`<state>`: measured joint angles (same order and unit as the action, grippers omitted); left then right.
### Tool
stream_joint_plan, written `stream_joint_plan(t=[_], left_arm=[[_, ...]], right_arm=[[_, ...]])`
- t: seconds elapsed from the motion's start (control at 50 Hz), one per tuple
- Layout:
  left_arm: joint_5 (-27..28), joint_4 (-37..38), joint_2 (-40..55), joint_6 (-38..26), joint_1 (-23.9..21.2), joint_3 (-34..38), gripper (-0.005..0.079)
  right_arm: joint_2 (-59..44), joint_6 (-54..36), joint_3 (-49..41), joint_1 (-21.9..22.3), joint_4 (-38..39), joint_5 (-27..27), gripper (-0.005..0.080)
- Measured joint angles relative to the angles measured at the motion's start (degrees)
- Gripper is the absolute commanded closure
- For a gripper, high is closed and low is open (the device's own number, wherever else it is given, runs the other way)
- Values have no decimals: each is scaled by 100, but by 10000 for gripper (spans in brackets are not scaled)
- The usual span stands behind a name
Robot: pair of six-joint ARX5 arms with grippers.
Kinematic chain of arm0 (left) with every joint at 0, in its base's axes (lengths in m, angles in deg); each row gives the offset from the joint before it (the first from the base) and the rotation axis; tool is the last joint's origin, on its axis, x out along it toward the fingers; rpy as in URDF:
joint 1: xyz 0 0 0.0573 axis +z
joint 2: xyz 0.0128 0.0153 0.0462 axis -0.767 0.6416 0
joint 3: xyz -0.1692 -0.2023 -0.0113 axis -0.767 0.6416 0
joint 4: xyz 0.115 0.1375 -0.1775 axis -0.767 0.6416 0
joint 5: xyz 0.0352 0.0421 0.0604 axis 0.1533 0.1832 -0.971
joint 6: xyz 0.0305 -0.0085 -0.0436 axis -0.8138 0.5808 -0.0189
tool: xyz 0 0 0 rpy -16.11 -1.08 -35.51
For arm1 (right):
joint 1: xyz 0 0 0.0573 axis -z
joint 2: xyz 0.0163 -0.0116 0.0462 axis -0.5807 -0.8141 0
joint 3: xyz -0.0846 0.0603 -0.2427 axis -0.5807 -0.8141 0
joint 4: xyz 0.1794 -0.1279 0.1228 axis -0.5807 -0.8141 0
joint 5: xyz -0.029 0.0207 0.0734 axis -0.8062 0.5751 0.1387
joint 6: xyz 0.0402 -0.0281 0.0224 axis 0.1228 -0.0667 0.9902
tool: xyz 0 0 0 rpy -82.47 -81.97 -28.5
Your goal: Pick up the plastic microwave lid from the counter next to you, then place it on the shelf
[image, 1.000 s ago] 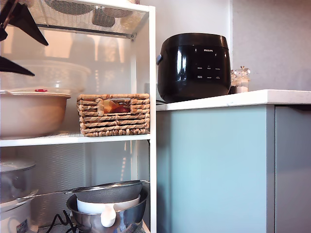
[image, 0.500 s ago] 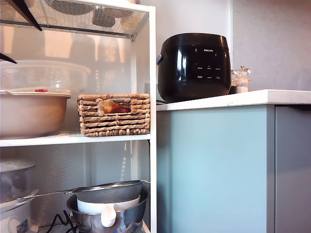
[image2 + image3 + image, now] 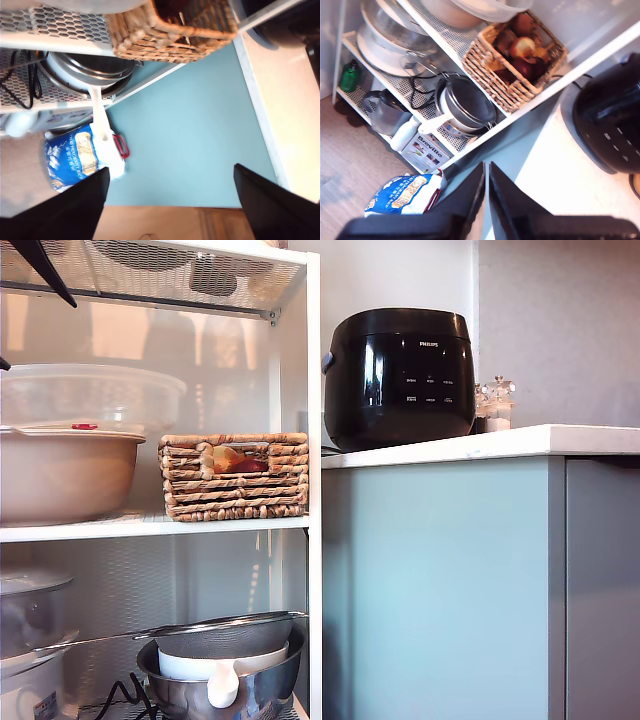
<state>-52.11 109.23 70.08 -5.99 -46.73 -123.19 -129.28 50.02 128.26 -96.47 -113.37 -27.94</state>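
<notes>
Since one second ago, an arm is leaving the exterior view. Our first pincer (image 3: pixel 170 200) is spread, our second pincer (image 3: pixel 486 195) pressed together, both empty. The plastic microwave lid (image 3: pixel 95 395) is resting on the beige bowl (image 3: pixel 65 475) in the shelf (image 3: pixel 313 390); we are fearing it may slide off.

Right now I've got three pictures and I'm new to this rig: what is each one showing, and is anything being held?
The wide picture comes from a fixed camera facing the shelf and counter. The other two look along my two arms' grippers from above. My first gripper is open and empty. My second gripper is shut, holding nothing. The clear plastic lid sits on the beige bowl on the shelf, beside a wicker basket. A black cooker stands on the counter.
</notes>
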Motion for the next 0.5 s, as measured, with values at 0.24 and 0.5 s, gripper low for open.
stream_joint_plan(t=[0.24, 0.5], left_arm=[[-372, 57, 0, -437, -74, 0, 33], [-669, 46, 0, -446, -68, 0, 33]], right_arm=[[0, 0, 0, 57, 0, 0, 765], [0, 0, 0, 57, 2, 0, 765]])
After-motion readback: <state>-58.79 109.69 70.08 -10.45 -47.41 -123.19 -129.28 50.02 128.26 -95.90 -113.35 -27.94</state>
